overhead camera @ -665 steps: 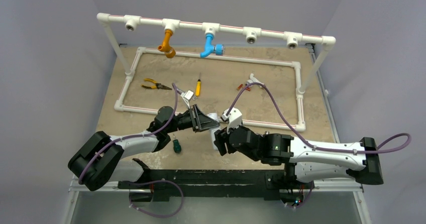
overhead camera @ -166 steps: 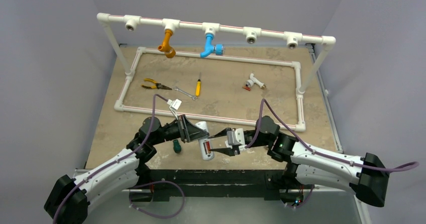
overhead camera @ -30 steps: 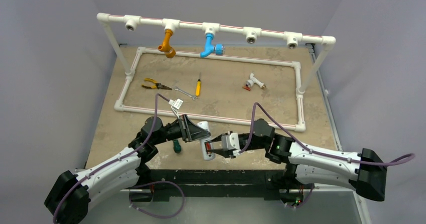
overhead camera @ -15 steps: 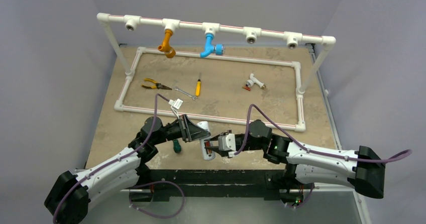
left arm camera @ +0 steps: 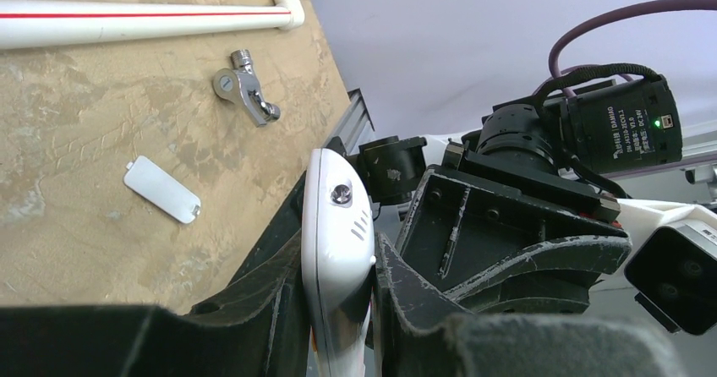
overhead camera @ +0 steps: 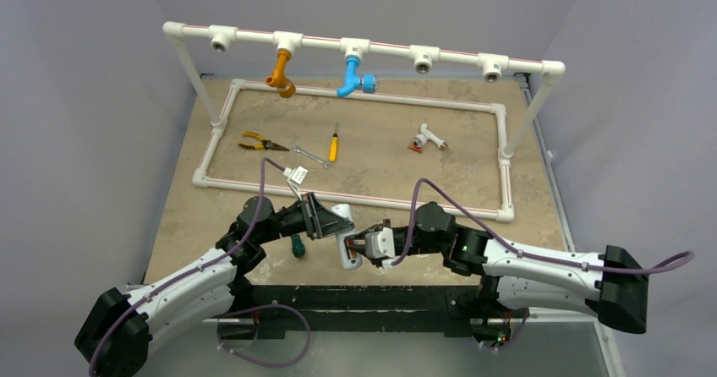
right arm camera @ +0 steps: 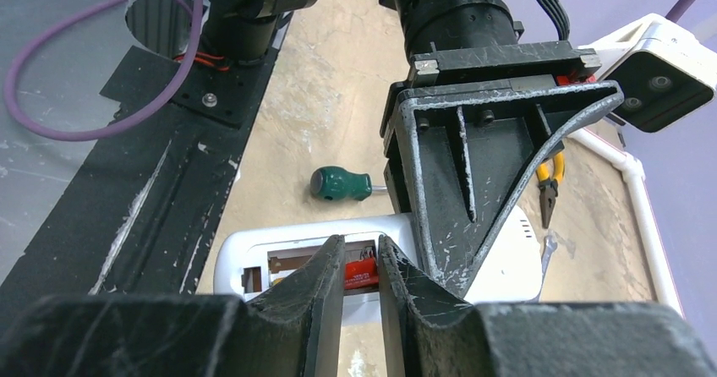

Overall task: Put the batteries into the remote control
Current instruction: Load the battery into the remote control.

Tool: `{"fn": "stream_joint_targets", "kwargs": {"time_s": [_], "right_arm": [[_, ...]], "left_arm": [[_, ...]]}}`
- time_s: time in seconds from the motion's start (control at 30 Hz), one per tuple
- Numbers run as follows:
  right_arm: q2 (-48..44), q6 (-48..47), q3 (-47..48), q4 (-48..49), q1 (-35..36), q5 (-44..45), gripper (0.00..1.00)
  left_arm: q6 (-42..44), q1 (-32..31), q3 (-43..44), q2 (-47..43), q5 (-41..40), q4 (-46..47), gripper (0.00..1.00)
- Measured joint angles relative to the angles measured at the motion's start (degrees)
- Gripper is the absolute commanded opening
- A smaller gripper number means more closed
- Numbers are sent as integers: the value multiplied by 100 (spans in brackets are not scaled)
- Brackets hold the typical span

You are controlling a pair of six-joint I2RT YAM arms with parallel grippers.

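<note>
Left claw (left arm camera: 338,309) clamped on slim white plastic remote (left arm camera: 334,216), just beside green-handled screwdriver (right arm camera: 341,183). Right claw (right arm camera: 361,263) nearly closed, over small red-orange battery (right arm camera: 359,274) inside open bay (right arm camera: 287,264). Hold remote steady, press battery down flat, then release.

Right claw (right arm camera: 361,260) reached remote control (overhead camera: 342,216), narrowing.

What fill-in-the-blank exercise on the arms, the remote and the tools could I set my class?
The left gripper is shut on the ___. In the open compartment, between the fingertips of the right gripper, sits a ___ battery. The screwdriver outside the pipe frame has a ___ handle.
Missing words: remote control; red; green.
</note>
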Motion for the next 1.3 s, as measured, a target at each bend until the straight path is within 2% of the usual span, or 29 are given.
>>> {"fn": "stream_joint_targets", "kwargs": {"time_s": [1.3], "right_arm": [[-120,-160,28,-487,0,-81,17]], "left_arm": [[11,-33,0,-2,-22,-203,0]]}}
